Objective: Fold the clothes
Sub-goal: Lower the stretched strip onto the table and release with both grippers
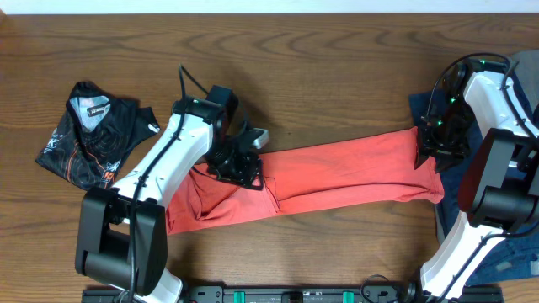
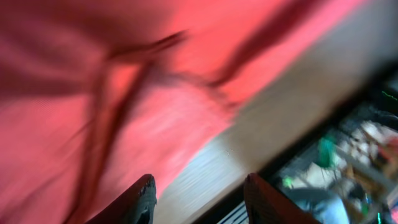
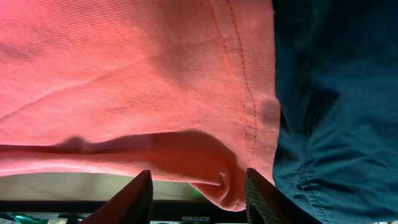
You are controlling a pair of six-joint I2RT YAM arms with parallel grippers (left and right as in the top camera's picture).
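The coral-red T-shirt [image 1: 345, 168] lies stretched in a long band across the table, bunched at its left end. Its lettering and label are hidden. My left gripper [image 1: 240, 162] hovers over the shirt's left part. In the blurred left wrist view its fingers [image 2: 199, 180] are open and empty, with the shirt [image 2: 62, 124] to their left and bare table between them. My right gripper [image 1: 434, 150] is at the shirt's right end. In the right wrist view it [image 3: 198, 174] is open, with the shirt's hemmed corner [image 3: 124, 62] hanging between the fingers.
A black garment with red-and-white print [image 1: 93, 135] lies crumpled at the left. A navy blue garment [image 1: 446, 198] lies under the shirt's right end and right arm; it also shows in the right wrist view [image 3: 336, 93]. The table's front edge is below the shirt, past a strip of bare wood.
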